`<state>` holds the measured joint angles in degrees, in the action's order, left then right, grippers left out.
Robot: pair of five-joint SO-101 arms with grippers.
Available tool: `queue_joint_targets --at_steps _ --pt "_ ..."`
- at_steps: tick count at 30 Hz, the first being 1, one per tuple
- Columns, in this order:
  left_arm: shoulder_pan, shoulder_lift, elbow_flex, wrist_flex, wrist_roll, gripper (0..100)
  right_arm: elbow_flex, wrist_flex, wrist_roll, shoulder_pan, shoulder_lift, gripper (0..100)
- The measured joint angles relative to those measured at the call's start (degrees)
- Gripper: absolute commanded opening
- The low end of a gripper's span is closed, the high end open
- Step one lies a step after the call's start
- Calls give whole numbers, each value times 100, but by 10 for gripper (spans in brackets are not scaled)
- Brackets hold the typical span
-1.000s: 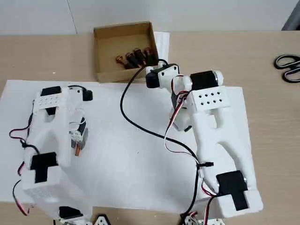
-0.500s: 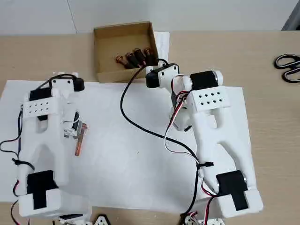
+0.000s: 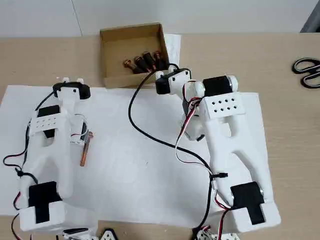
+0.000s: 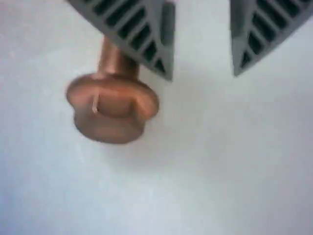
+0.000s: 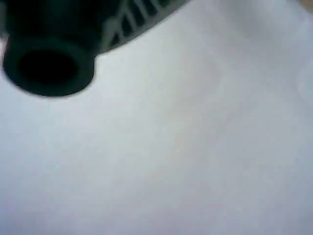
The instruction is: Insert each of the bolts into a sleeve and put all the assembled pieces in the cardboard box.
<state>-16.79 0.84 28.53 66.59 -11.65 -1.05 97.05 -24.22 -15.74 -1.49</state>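
A copper bolt (image 3: 85, 150) lies on the white paper (image 3: 140, 175) beside the left arm. In the left wrist view its flanged head (image 4: 112, 107) faces the camera and its shaft runs under one grey finger (image 4: 132, 29). My left gripper (image 4: 201, 72) is open just above the paper, with the gap between its fingers bare. My right gripper (image 5: 98, 34) is shut on a black sleeve (image 5: 48, 66), held a little above the paper with its bore facing the camera. The cardboard box (image 3: 112, 55) at the back holds several assembled pieces (image 3: 145, 62).
Black scissors (image 3: 307, 71) lie at the far right on the wooden table (image 3: 280, 130). A black cable (image 3: 145, 131) loops across the paper between the arms. The right arm's wrist (image 3: 172, 82) sits close to the box's near right corner.
The left arm has stretched toward the far side of the table, and the bolt has stayed where it was. The right arm has kept still.
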Motion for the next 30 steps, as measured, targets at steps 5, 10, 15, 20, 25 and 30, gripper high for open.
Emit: queue_joint_targets --at_steps 5,10,15,20,25,30 --pt "299 -70 18 9 9 80 0 0 0 -9 9 9" --pt "422 -79 -123 299 97 80 0 0 0 0 44 9" --pt "422 -79 -668 756 97 80 0 0 0 0 44 9" --pt "422 -79 -1073 1169 97 80 0 0 0 0 44 9" --pt "510 -79 -1099 1327 97 80 0 0 0 0 44 9" --pt "747 -79 -1099 1407 211 80 0 -114 0 0 44 9"
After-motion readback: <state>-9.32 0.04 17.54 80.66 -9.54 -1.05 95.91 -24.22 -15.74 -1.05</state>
